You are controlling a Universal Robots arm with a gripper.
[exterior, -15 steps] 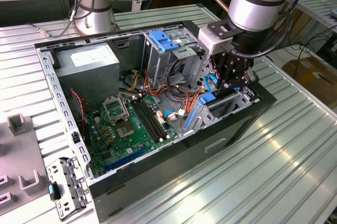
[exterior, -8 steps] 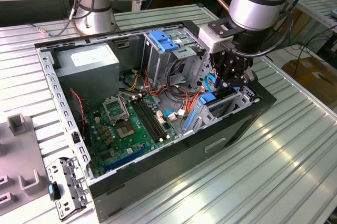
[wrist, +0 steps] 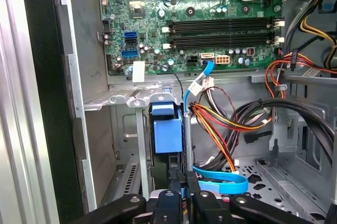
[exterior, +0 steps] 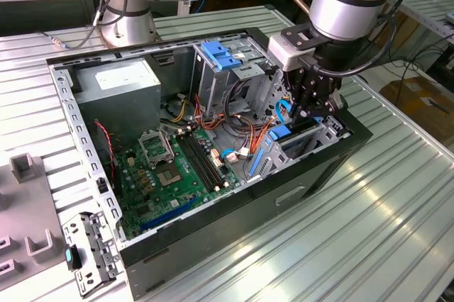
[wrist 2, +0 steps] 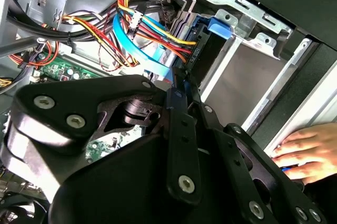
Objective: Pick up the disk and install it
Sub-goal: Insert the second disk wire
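Our black hand (exterior: 317, 107) hung inside the open black steel computer case (exterior: 213, 227) on the ribbed metal tabletop (exterior: 355, 245), fingers pressed nearly together, apparently with something thin pinched between them. Directly ahead of the fingertips, the disk (wrist: 167, 129) stood on edge in the lower metal bay, its long axis running down into the bay, its blue plastic carrier end facing us. Smooth coloured cables (wrist: 221, 124) bunched just beside it.
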